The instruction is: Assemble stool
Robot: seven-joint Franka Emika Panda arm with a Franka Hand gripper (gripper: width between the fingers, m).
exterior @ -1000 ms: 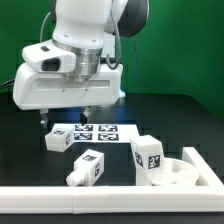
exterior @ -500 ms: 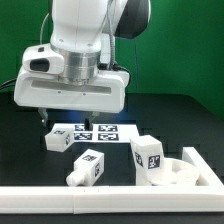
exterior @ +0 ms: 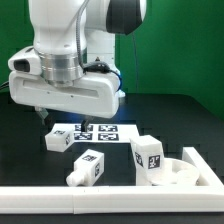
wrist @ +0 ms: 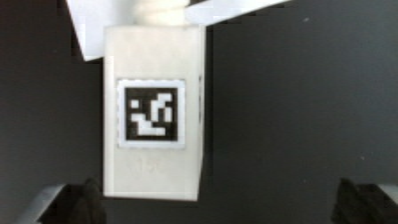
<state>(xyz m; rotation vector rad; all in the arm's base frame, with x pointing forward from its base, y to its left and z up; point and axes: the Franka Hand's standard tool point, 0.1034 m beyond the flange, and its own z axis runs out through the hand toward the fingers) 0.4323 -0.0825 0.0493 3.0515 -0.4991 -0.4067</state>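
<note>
In the exterior view, three white stool legs with black-and-white tags lie on the black table: one to the left [exterior: 57, 140], one in front [exterior: 88, 167] and one upright to the right [exterior: 149, 158]. The round seat [exterior: 186, 172] lies at the exterior view's right by the front rail. My gripper [exterior: 58, 117] hangs open and empty just above the left leg. In the wrist view that leg [wrist: 153, 110] lies lengthwise with its tag up. It sits nearer one dark fingertip [wrist: 64, 205] than the other, inside the open gripper [wrist: 217, 208].
The marker board [exterior: 97, 132] lies flat behind the legs. A white rail [exterior: 90, 199] runs along the table's front edge. A green backdrop stands behind the arm.
The arm and gripper have turned, still over the left leg. The stool parts have not moved.
</note>
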